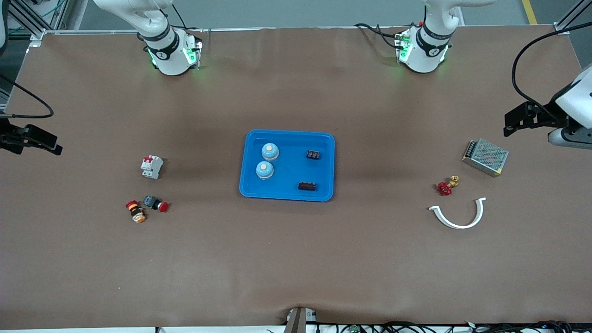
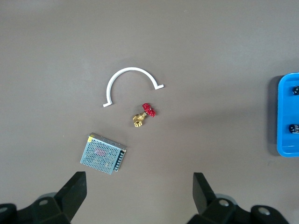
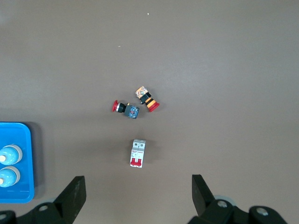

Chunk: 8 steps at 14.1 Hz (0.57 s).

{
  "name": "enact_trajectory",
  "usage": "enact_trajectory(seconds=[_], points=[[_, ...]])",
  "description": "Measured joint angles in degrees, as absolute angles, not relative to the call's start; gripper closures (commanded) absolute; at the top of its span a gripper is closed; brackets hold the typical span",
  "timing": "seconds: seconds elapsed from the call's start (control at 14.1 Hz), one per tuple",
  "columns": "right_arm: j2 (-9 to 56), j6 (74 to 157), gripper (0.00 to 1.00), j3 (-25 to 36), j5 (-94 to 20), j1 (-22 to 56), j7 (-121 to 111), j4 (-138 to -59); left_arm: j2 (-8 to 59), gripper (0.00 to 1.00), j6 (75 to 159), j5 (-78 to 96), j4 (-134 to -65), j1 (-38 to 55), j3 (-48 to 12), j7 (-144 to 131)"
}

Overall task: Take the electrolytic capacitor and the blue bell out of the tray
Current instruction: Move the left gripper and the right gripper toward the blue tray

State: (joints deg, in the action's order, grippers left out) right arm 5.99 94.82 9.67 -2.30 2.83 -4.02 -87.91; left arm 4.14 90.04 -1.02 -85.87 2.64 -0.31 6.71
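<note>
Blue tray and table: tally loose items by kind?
Bells in blue tray: 2
Black capacitors in tray: 2
Push-button switches: 2
Circuit breaker: 1
Power supply: 1
Valve: 1
White curved clip: 1
Total: 10

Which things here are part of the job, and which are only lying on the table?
Job: two blue bells and two small black parts, all in the blue tray; open left gripper; open right gripper.

Lying about: circuit breaker, two red push buttons, metal box, red-handled valve, white curved strip.
</note>
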Motion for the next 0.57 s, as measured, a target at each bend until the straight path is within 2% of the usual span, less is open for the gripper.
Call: enact_trajectory(seconds=[0.57], points=[[5.8, 95.0, 0.00, 9.7, -2.3, 2.8, -4.0, -88.2, 4.2, 0.00, 89.1, -1.0, -85.9, 2.6, -0.3, 6.4]])
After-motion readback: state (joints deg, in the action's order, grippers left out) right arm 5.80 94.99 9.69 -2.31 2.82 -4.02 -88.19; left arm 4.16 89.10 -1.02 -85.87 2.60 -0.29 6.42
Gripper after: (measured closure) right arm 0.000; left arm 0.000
